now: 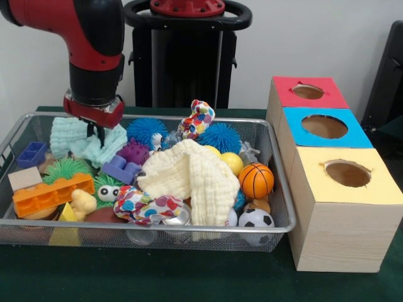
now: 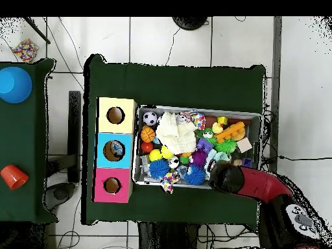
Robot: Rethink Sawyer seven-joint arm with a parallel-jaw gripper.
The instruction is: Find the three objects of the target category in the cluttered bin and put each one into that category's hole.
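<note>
The wire bin (image 1: 286,217) sits on the green table (image 1: 189,280), and everything here is placed against the tool (image 1: 96,133), which hangs low over the bin's far corner, at the picture's left in the front view. Whether the tool is open or closed cannot be told; only dark tips show under the red wrist.

Nearest the camera and well apart from the tool lie a black-and-white soccer ball (image 1: 255,219) and a patterned cloth bundle (image 1: 141,204) against the front wire. Just behind the soccer ball sits a small orange basketball (image 1: 256,180) with black seams, and beyond it a plain yellow ball (image 1: 232,162), half tucked under a cream muslin cloth (image 1: 189,176) heaped in the middle. These three round balls are all on the side of the bin away from the tool. An orange toy brick (image 1: 50,192) lies in front of the tool, with a green spiky ball (image 1: 63,167) behind it.

Closer to the tool, a purple block (image 1: 123,168) sits just beside it. The tool touches or nearly touches a mint cloth (image 1: 79,141) directly below. Two blue spiky balls (image 1: 146,131) lie further along the back wall.

Outside the bin stand three boxes with holes: yellow (image 1: 346,179), blue (image 1: 324,127), red (image 1: 307,92)
</note>
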